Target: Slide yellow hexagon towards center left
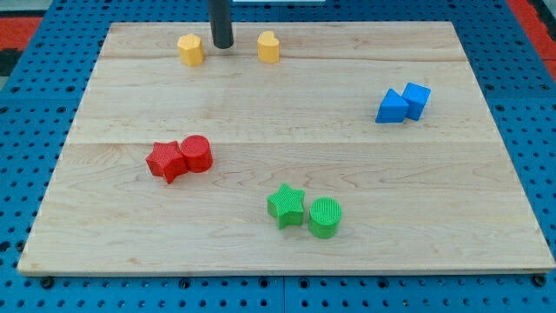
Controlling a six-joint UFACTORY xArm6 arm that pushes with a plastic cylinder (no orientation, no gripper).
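One upright yellow hexagon (pixel 190 49), top left.

Pale wood board (pixel 287 113), matt, visible grain; red star (pixel 165 162), green cylinder (pixel 325 217) ridged, plastic-looking.

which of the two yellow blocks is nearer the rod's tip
The yellow hexagon, left of my tip, is slightly nearer; the other yellow block sits farther off on the right.

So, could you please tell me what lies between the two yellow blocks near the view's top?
In the camera view, my tip stands between the yellow hexagon and the other yellow block, touching neither; otherwise only bare board.
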